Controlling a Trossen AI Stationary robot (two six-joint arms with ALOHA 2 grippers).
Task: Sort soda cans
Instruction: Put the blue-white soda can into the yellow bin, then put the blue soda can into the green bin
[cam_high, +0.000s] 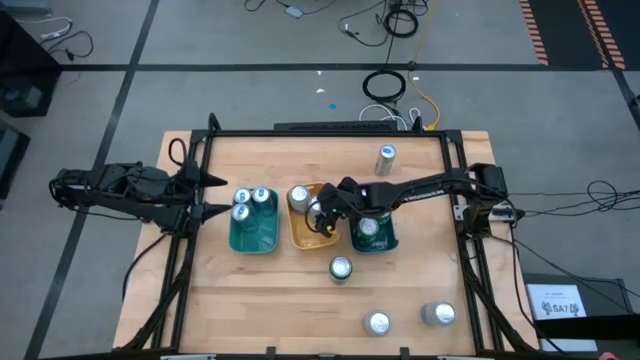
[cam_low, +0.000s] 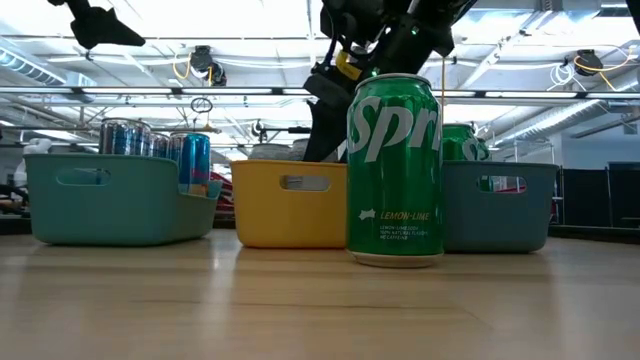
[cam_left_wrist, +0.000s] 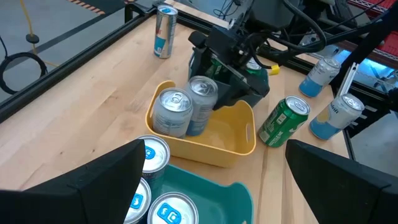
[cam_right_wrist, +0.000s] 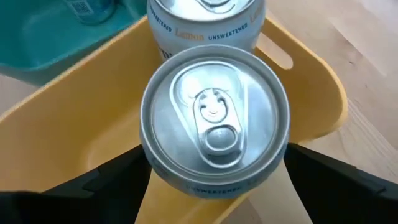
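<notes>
Two silver soda cans stand upright side by side on the floor of the yellow tray. My right gripper reaches slanting down into that tray, open, one finger on each side of the nearer silver can. Blue cans stand in the teal tray, and a green can stands in the dark-green tray. My left gripper hovers open at the table's left edge, beside the teal tray. My right gripper straddles the silver can's body below its rim, coming slanting down from the table's right. The finger edges lie right at the can's sides; I cannot tell whether they touch. The can stands upright on the tray floor.
A green can stands on the bare wood in front of the trays. Two pale cans stand near the front right, and one more can at the far side. Bare wood lies at the front left.
</notes>
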